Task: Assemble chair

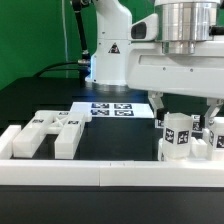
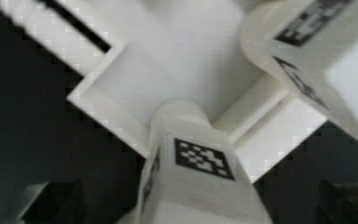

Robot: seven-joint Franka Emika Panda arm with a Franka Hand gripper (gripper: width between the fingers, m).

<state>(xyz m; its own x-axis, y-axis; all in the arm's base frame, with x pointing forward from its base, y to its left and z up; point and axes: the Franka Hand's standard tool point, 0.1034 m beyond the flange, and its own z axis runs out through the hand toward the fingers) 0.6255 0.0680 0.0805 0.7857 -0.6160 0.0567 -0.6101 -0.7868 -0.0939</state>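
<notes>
Chair parts stand grouped at the exterior view's right: a white blocky post with a black-and-white tag, and another tagged piece beside it. My gripper hangs right over them. It is open, one finger on each side of the post and not touching it. The wrist view shows that tagged post rising from a flat white part. Between my gripper's dark fingers and the post there are dark gaps. A second tagged piece leans in nearby.
More white tagged chair pieces lie at the exterior view's left. The marker board lies flat behind them, in front of the robot base. A long white border rail runs along the front edge.
</notes>
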